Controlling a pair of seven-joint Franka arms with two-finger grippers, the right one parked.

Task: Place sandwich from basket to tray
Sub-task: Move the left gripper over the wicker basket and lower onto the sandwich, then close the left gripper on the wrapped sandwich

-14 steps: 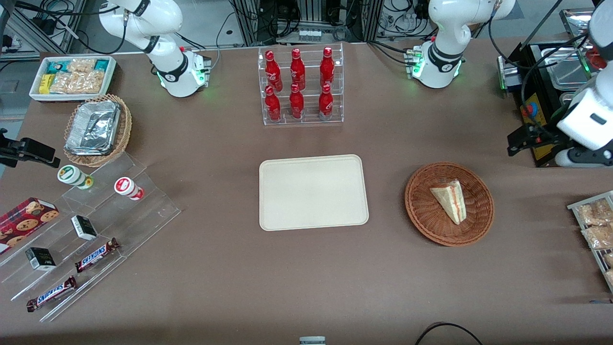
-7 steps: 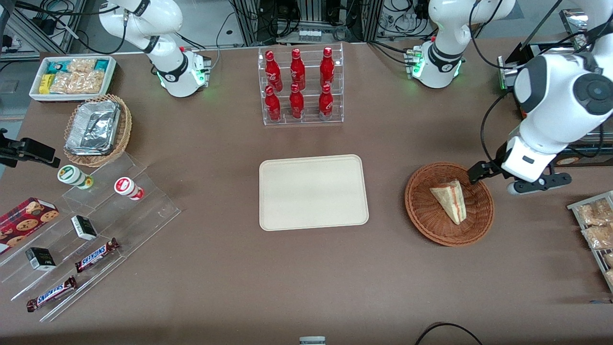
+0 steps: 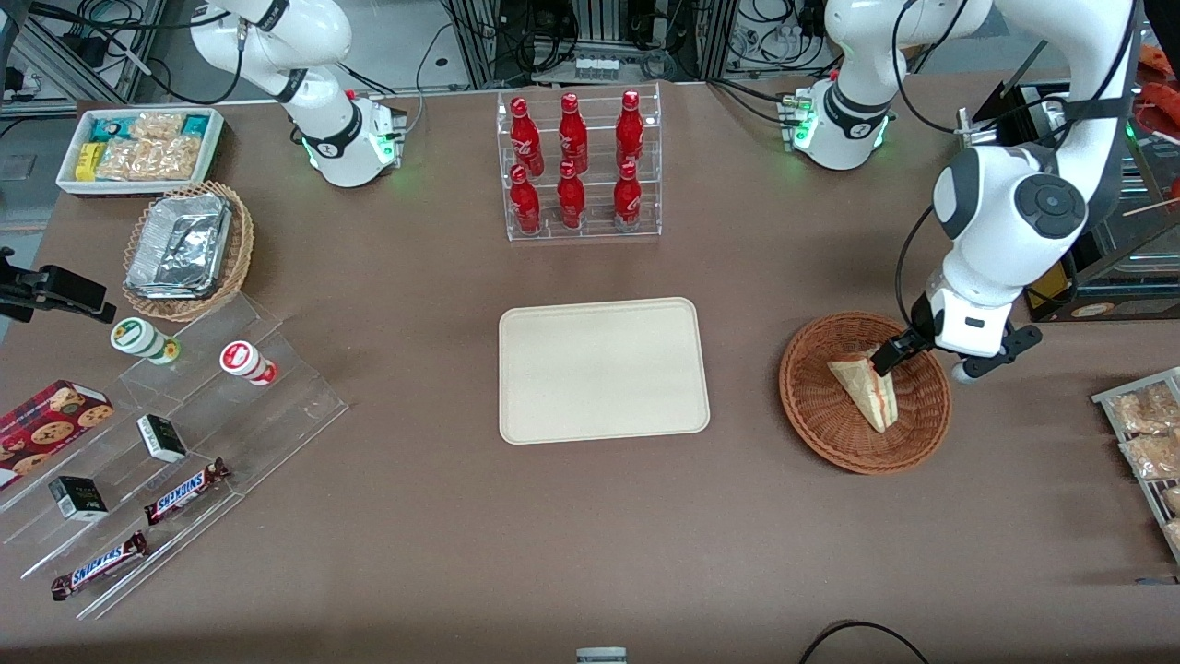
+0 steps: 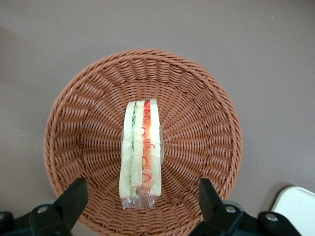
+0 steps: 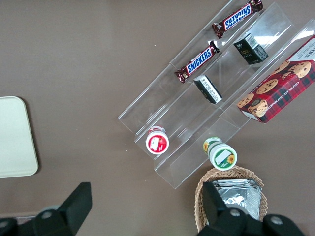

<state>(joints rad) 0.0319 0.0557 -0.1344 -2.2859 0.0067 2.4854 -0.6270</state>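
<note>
Hand (image 4: 139, 204) spread wide above striped triangular sandwich (image 4: 141, 153) in round woven basket (image 4: 206, 123).

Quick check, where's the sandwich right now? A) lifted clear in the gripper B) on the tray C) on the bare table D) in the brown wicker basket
D: the sandwich lies on its side in the basket, with the open gripper poised above it, fingers apart on either side and not touching it; the tray holds nothing.

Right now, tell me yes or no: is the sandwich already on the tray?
No, the sandwich lies in the basket, with the open gripper above it and the tray bare.
</note>
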